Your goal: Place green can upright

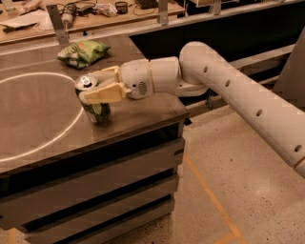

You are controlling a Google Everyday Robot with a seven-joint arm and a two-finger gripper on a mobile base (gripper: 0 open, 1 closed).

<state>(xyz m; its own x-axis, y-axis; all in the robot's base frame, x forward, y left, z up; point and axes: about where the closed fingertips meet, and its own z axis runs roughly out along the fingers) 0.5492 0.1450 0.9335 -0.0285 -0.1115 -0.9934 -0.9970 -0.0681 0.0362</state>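
Observation:
The green can (96, 112) stands upright on the dark table (143, 112), near its front right part, silver top with pull tab facing up. My gripper (95, 86) reaches in from the right on the white arm. Its tan fingers (102, 93) are opening around the can's upper body, one on the near side and one on the far side. The can's bottom rests on the table surface, just outside a white circle line (62, 136) painted on the table.
A green snack bag (83, 51) lies on the table behind the can. A workbench (95, 14) with cables and tools runs along the back. The table's right edge and front edge are close to the can; the floor lies below to the right.

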